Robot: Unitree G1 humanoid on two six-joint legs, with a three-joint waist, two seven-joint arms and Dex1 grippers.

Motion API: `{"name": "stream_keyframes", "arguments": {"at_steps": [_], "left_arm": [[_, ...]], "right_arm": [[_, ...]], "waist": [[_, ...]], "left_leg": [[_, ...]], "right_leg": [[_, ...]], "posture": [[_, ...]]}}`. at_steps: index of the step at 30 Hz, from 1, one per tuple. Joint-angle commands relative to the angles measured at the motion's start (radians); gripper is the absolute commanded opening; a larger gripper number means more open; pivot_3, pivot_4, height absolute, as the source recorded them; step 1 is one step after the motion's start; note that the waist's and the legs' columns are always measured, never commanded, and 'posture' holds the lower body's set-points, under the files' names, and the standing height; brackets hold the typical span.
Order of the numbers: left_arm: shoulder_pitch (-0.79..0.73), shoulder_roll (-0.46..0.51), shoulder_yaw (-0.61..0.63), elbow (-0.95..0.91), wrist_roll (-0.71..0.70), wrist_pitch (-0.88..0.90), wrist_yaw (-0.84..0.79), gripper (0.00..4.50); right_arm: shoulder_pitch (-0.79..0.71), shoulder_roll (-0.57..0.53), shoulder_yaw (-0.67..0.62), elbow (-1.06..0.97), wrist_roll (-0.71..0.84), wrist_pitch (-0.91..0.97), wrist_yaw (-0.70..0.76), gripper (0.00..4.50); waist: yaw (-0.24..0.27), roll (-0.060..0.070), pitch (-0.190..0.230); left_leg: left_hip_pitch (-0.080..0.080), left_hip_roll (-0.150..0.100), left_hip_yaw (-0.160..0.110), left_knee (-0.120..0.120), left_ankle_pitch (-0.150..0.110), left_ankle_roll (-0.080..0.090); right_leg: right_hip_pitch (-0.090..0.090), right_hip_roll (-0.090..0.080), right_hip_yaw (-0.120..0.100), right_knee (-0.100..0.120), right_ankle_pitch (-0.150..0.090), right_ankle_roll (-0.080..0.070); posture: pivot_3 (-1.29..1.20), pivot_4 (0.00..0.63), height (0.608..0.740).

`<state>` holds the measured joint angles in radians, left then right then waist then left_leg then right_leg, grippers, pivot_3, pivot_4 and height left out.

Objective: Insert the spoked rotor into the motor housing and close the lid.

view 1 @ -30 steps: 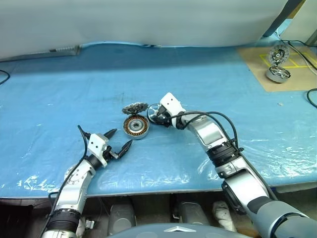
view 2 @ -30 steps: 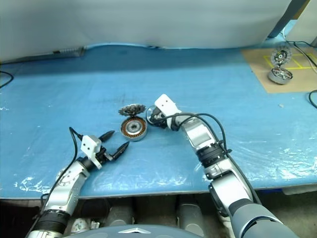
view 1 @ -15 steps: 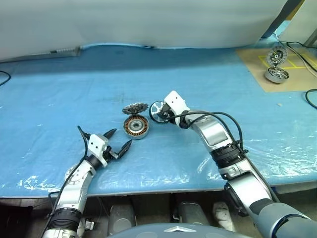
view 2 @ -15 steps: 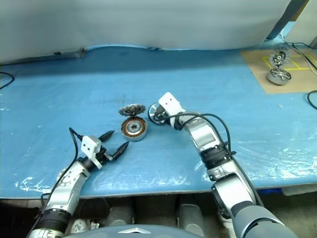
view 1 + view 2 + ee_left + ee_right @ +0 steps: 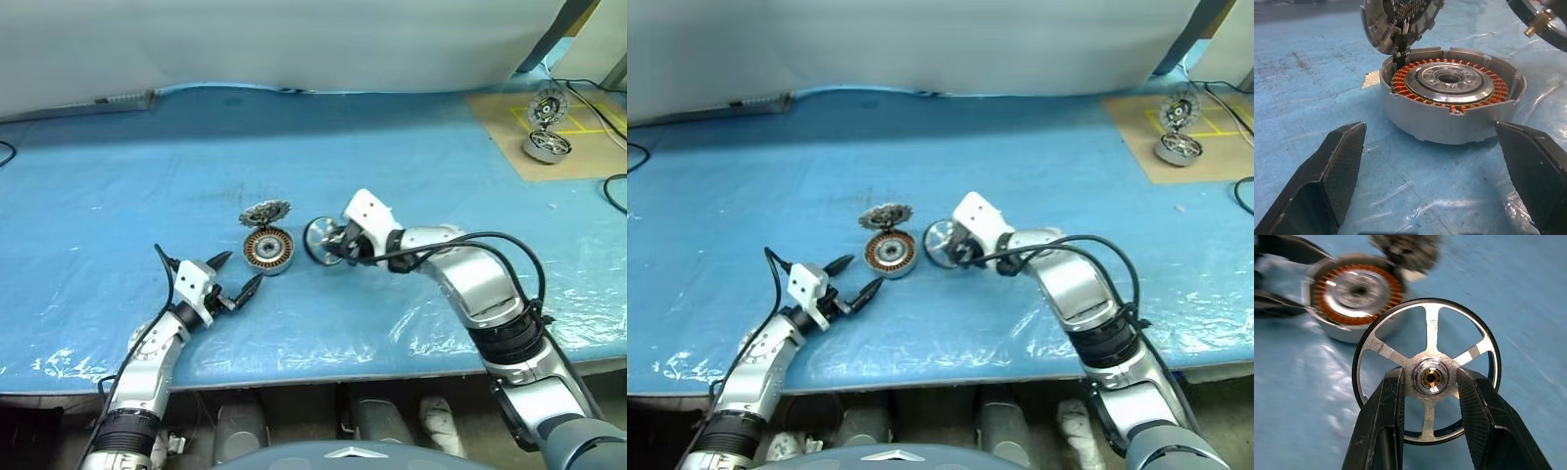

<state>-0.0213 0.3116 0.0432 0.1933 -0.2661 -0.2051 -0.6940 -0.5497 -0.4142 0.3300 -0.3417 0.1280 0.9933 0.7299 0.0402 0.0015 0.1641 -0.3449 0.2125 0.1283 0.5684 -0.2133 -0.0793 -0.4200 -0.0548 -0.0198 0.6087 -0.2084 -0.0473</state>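
Two jaws of the right gripper (image 5: 1430, 382) clamp the spoked rotor (image 5: 1427, 369); left gripper (image 5: 1440, 152) jaws apart, no legible writing

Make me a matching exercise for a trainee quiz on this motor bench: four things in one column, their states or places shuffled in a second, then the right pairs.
Things:
1. spoked rotor
2. motor housing
3. lid
4. left gripper

States:
A. tipped up, open, at the housing's rim
B. open, holding nothing, near the housing
C. gripped at the hub by the right gripper, beside the housing
D. lying flat on the blue table cover, copper windings exposed

Pairs: 1-C, 2-D, 3-A, 4-B
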Motion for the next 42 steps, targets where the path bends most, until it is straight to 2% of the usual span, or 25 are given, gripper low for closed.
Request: {"name": "stream_keyframes", "arguments": {"at_steps": [1,9,23,36,37,38,42], "left_arm": [[-0.020,0.012,0.019,0.003,-0.011,-0.010,-0.007,4.50],[-0.013,0.019,0.020,-0.001,-0.011,-0.009,-0.013,4.50],[0.040,0.035,-0.001,-0.068,-0.005,0.003,-0.034,4.50],[0.048,0.021,-0.009,-0.034,0.009,-0.035,-0.037,4.50],[0.046,0.020,-0.009,-0.031,0.010,-0.037,-0.037,4.50],[0.043,0.019,-0.010,-0.027,0.011,-0.039,-0.037,4.50],[0.033,0.014,-0.012,-0.011,0.017,-0.044,-0.036,4.50]], "right_arm": [[-0.057,0.100,0.031,-0.045,0.037,0.061,-0.054,1.25],[-0.179,0.231,0.096,0.058,0.032,0.035,-0.115,1.25],[-0.141,0.198,0.134,0.136,0.013,-0.034,-0.134,1.25],[-0.126,0.218,0.138,0.203,-0.015,-0.079,-0.175,1.25],[-0.129,0.219,0.138,0.203,-0.015,-0.079,-0.174,1.97],[-0.132,0.219,0.137,0.201,-0.015,-0.078,-0.173,2.16],[-0.145,0.225,0.124,0.176,-0.006,-0.061,-0.177,3.47]], "waist": [[0.000,0.000,0.000],[0.003,0.000,0.000],[0.003,0.000,0.000],[0.002,0.000,0.000],[0.002,0.000,0.000],[0.002,0.000,0.000],[0.002,0.000,0.000]], "left_leg": [[0.000,0.000,0.000,0.000,0.000,0.000],[-0.001,0.000,0.000,0.000,0.000,0.000],[-0.002,0.000,0.000,0.000,0.000,-0.001],[-0.002,0.000,0.000,0.000,0.000,-0.001],[-0.002,0.000,0.000,0.000,0.000,-0.001],[-0.002,0.000,0.000,0.000,0.000,-0.001],[-0.002,0.000,0.000,0.000,0.000,-0.001]], "right_leg": [[0.000,0.000,0.000,0.000,0.000,0.000],[-0.002,0.000,-0.001,-0.001,0.000,0.000],[-0.003,0.000,-0.001,-0.001,0.000,0.000],[-0.002,0.000,-0.001,0.000,0.000,0.000],[-0.002,0.000,0.000,0.000,0.000,0.000],[-0.002,0.000,0.000,0.000,0.000,0.000],[-0.002,0.000,-0.001,0.000,0.000,0.000]], "posture": [[0.00,0.150,0.740],[0.00,0.150,0.740],[0.00,0.150,0.740],[0.00,0.150,0.740],[0.00,0.150,0.740],[0.00,0.150,0.740],[0.00,0.150,0.740]]}}
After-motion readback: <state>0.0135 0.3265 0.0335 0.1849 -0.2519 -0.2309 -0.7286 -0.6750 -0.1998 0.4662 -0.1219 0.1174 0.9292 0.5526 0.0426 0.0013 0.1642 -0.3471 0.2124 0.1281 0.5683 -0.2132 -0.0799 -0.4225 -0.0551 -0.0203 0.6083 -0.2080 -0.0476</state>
